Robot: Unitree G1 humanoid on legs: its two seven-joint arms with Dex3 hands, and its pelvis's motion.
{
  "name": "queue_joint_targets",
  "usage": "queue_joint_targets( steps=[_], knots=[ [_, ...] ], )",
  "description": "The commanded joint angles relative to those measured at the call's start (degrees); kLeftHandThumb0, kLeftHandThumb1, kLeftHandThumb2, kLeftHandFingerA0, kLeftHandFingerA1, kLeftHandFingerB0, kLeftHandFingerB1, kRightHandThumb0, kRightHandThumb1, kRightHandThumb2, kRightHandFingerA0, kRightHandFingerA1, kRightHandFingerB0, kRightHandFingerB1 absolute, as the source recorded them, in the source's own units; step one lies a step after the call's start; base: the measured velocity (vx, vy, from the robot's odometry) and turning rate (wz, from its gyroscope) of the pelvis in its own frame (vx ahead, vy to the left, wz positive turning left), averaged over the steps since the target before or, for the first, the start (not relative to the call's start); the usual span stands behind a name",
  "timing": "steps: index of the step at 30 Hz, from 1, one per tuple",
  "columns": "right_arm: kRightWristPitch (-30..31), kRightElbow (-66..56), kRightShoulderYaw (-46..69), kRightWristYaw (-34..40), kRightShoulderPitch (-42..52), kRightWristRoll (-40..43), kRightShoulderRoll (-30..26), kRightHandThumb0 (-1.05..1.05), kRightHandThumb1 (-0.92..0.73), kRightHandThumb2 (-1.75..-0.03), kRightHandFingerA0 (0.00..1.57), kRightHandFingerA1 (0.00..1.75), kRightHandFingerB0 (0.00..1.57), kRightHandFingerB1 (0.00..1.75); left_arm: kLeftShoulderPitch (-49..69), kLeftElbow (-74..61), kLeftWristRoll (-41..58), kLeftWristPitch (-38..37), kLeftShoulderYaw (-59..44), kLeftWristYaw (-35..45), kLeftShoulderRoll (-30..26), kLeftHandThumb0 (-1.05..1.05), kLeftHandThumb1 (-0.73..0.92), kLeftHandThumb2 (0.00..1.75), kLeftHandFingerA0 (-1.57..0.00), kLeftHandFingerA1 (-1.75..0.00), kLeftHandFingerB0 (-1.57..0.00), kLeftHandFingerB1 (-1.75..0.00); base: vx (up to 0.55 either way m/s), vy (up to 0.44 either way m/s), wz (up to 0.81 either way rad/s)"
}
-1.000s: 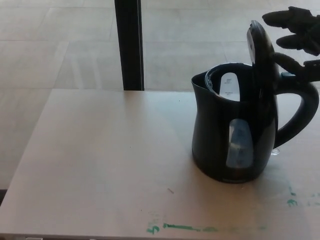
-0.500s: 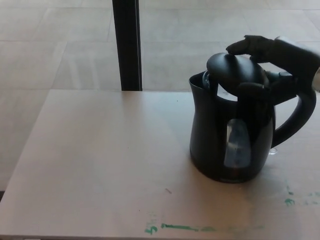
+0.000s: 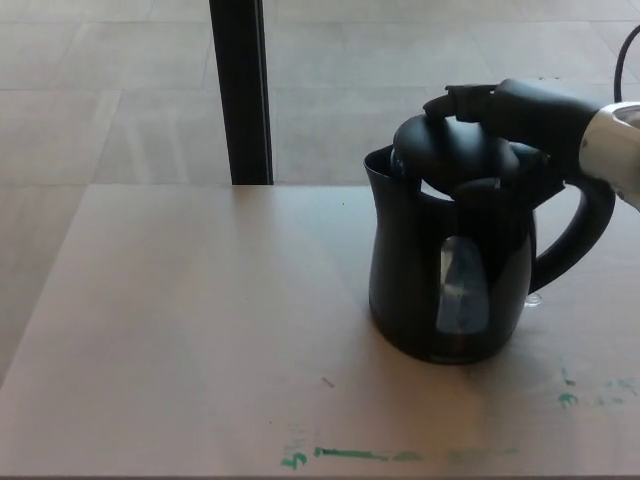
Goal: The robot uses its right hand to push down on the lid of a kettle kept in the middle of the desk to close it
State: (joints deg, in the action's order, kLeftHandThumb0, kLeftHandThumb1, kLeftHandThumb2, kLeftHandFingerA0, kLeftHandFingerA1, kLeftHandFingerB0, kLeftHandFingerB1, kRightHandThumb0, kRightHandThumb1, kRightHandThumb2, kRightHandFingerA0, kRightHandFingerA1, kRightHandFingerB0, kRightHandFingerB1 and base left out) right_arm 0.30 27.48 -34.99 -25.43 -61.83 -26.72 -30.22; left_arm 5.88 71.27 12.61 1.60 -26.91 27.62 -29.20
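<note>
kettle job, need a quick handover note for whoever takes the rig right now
Right hand: on top of the kettle lid, pressing; it grips nothing.
Left hand: not in view.
Kettle: upright on the desk, right of centre, handle to the robot's right.
Done: lid is most of the way down.
Left: a gap still shows under the lid's front edge at the spout side, so press until it seats, then lift the hand away.

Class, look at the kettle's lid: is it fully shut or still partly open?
Partly open: a gap shows under the lid at the kettle rim; the right hand rests on it.
</note>
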Motion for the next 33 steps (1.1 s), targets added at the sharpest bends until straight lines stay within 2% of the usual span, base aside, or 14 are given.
queue_joint_targets(
  steps=[1,3,5,8,9,11,15,16,19,23,26,27,29,33],
  knots=[
    [-4.8,-0.1,-5.3,-3.6,0.9,-6.9,2.3,-0.78,-0.58,-0.98,0.26,0.55,0.18,0.44,-0.7,0.9,0.3,0.6,0.0,-1.3,-1.4,-0.73,0.55,0.90,-0.48,-0.61,-0.33,-0.49,0.00,0.000,0.00],
    [-5.3,-0.4,-6.9,-3.5,1.7,-8.2,2.9,-0.81,-0.76,-0.64,0.35,0.50,0.27,0.31,-1.0,1.1,0.6,1.3,-0.2,-1.0,-1.6,-0.68,0.65,0.60,-0.53,-0.55,-0.37,-0.36,0.00,0.000,0.00],
    [-4.6,-1.8,-8.3,-3.5,4.0,-9.2,3.8,-0.80,-0.75,-0.63,0.36,0.55,0.27,0.31,-1.4,1.4,0.8,1.3,-0.4,-0.6,-1.8,-0.68,0.52,0.90,-0.47,-0.62,-0.29,-0.49,0.00,0.000,0.00],
    [-4.7,-2.1,-9.8,-3.0,6.6,-10.8,4.5,-0.81,-0.75,-0.63,0.34,0.51,0.26,0.32,-1.2,0.8,0.0,0.4,0.4,-1.0,-1.8,-0.68,0.67,0.60,-0.52,-0.52,-0.36,-0.35,0.00,0.000,0.00],
    [-4.6,-2.3,-11.1,-2.7,8.4,-12.0,4.8,-0.87,-0.63,-0.99,0.29,0.58,0.19,0.44,-1.2,0.8,-0.2,0.3,0.7,-0.8,-1.7,-0.67,0.67,0.61,-0.51,-0.51,-0.34,-0.35,0.00,0.000,0.00],
    [-4.3,-2.4,-12.0,-2.3,10.4,-12.8,5.1,-0.78,-0.70,-0.62,0.41,0.47,0.32,0.32,-1.0,0.8,0.0,0.4,0.6,-0.9,-1.5,-0.68,0.52,0.90,-0.49,-0.62,-0.33,-0.49,0.00,0.000,0.00],
    [-5.7,-1.1,-12.5,0.2,12.2,-14.0,5.2,-0.81,-0.76,-0.63,0.30,0.59,0.23,0.38,-1.2,1.1,0.4,0.7,0.4,-1.2,-1.5,-0.67,0.65,0.60,-0.50,-0.52,-0.38,-0.36,0.00,0.000,0.00],
    [-5.9,-0.5,-12.2,-0.2,11.9,-13.8,5.0,-0.80,-0.59,-0.99,0.25,0.61,0.14,0.47,-1.0,0.8,0.6,0.6,0.3,-0.6,-1.5,-0.68,0.66,0.60,-0.49,-0.55,-0.34,-0.36,0.00,0.000,0.00],
    [-5.5,-0.2,-10.2,-1.9,9.3,-13.0,4.0,-0.79,-0.76,-0.63,0.31,0.56,0.23,0.33,-1.0,-0.5,0.5,0.9,0.6,0.0,-1.8,-0.69,0.66,0.60,-0.50,-0.51,-0.34,-0.35,0.00,0.000,0.00],
    [-1.3,-0.6,-3.0,-5.9,7.9,-5.7,3.1,-0.77,-0.58,-0.96,0.25,0.57,0.15,0.44,-0.9,-0.3,1.1,1.5,0.2,-0.3,-1.4,-0.66,0.67,0.60,-0.49,-0.56,-0.33,-0.36,0.00,0.000,0.00],
    [0.4,-0.3,0.7,-8.3,6.6,-3.0,2.7,-0.80,-0.76,-0.64,0.24,0.46,0.23,0.31,-0.8,-0.2,1.2,1.3,0.1,0.0,-1.4,-0.67,0.67,0.60,-0.52,-0.56,-0.36,-0.37,0.00,0.000,0.00],
    [2.5,0.9,4.5,-9.0,5.2,-0.3,2.6,-0.85,-0.60,-1.00,0.24,0.53,0.14,0.43,-0.9,0.0,0.6,1.0,0.6,-0.4,-1.4,-0.74,0.56,0.91,-0.48,-0.62,-0.34,-0.49,0.00,0.000,0.00],
    [4.1,3.9,10.2,-9.4,3.3,4.5,4.1,-0.91,-0.63,-0.99,0.28,0.53,0.18,0.42,-1.0,0.3,1.4,0.9,-0.3,-0.9,-1.2,-0.67,0.65,0.60,-0.54,-0.57,-0.38,-0.37,0.00,0.000,0.00],
    [2.4,5.3,15.1,-9.1,2.9,6.5,3.4,-0.88,-0.78,-0.65,0.40,0.42,0.24,0.29,-0.9,0.5,0.6,0.8,0.3,-1.4,-1.2,-0.70,0.54,0.90,-0.53,-0.65,-0.33,-0.50,0.00,0.000,0.00]
  ],
)
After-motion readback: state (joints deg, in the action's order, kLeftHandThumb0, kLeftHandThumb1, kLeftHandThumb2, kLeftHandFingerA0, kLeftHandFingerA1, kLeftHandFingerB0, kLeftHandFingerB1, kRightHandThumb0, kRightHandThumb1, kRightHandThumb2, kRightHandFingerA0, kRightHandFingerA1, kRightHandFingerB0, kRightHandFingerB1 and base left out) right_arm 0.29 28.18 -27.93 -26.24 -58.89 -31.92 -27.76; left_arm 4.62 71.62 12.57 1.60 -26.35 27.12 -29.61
